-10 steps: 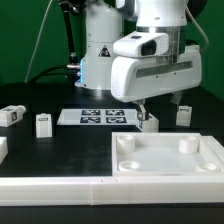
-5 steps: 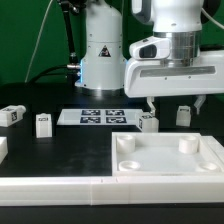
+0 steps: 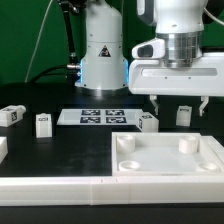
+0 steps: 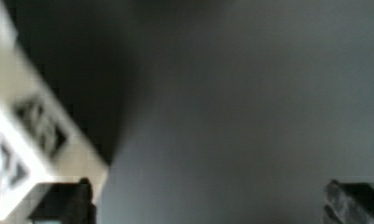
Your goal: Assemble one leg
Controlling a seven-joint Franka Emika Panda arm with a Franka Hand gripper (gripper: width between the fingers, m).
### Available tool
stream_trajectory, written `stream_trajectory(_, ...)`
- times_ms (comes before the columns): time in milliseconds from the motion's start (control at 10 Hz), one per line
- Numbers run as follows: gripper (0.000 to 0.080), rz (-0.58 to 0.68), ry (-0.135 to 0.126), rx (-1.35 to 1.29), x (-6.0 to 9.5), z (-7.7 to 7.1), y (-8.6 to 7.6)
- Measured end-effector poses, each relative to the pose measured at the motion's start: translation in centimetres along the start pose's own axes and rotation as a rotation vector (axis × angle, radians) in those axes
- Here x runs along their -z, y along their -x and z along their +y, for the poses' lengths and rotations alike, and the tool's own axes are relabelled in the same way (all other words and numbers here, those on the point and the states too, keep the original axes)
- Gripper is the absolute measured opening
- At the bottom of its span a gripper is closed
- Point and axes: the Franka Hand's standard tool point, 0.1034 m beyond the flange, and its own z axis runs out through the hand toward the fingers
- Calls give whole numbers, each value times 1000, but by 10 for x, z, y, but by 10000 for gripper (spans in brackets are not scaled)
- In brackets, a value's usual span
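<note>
Sinking slightly and drifting toward the exterior view's right over the last second, the gripper (image 3: 181, 101) is now hanging clear above the table (image 3: 70, 140), no longer standing low over the leg (image 3: 149, 122). Its jaws are standing wide apart and gripping nothing. In the wrist view the two dark fingertips (image 4: 68, 200) are showing at opposite sides, with only blurred dark table between them.

The leg is sitting where it sat a second ago, on the table just behind the far edge of the tray (image 3: 165, 160) and near the corner of the marker board (image 3: 95, 117) on the exterior view's right. It is lying below the gripper and toward the exterior view's left of it, not touching either finger.

A second leg (image 3: 184, 114) is standing farther back, roughly under the gripper (the tag on its face is too small to read). A third leg (image 3: 42, 123) and a fourth leg (image 3: 12, 115) are resting well apart from these, toward the exterior view's left. A leg's blurred edge is also showing at one side of the wrist view.
</note>
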Motion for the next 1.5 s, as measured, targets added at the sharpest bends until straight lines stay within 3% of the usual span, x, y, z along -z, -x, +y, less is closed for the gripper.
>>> stream_trajectory(400,649,-1,-5,39,6,-2,12)
stream_trajectory(500,649,-32,9,66,5,1,13)
stream_trajectory(900,649,-345,65,76,6,14,10)
stream_trajectory(1200,649,-598,96,63,1,9,33)
stream_trajectory(1500,649,-820,100,43,0,8,43)
